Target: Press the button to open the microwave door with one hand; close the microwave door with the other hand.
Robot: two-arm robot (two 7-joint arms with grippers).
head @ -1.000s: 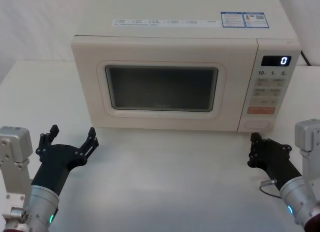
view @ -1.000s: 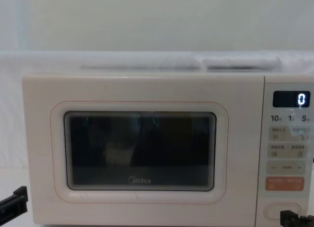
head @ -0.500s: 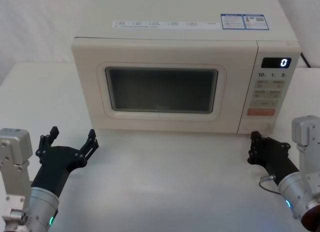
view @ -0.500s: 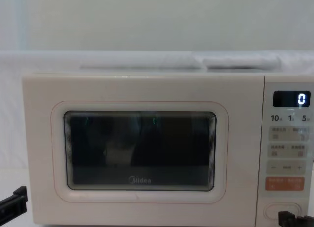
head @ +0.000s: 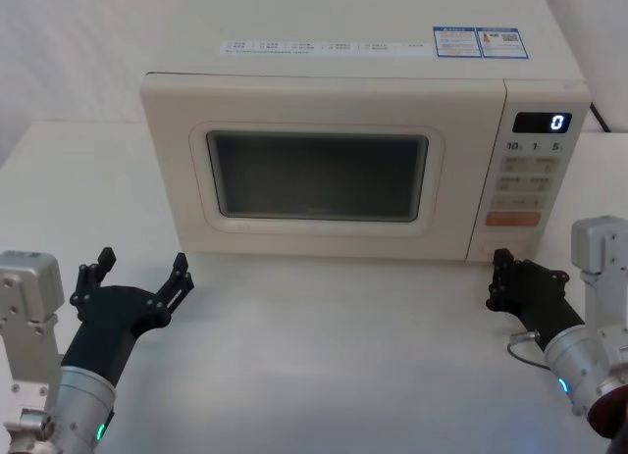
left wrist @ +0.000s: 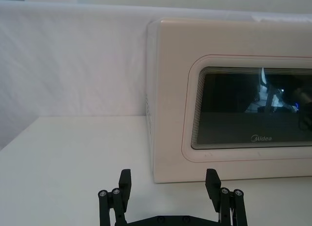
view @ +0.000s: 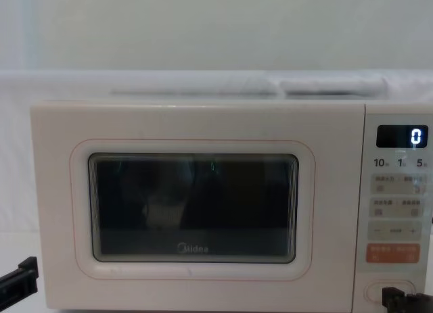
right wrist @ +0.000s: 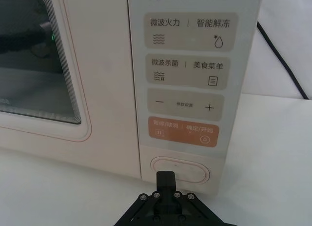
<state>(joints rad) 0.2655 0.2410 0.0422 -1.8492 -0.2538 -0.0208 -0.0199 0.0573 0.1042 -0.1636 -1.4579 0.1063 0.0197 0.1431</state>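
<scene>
Right gripper (right wrist: 165,179), jaws closed to one tip, sits just before the button (right wrist: 179,169); it should push straight into its centre, clear of the orange keys (right wrist: 179,132). Left gripper (head: 139,275), jaws spread, waits near the table's front-left edge; microwave door (head: 319,170) shut.

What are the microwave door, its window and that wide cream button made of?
The microwave door looks like matte cream plastic or painted metal; its even, dull sheen leaves that open. Its window seems dark glass or clear plastic, since it mirrors faint reflections. The button, just ahead of the right end effector, appears moulded plastic, matching the casing.
</scene>
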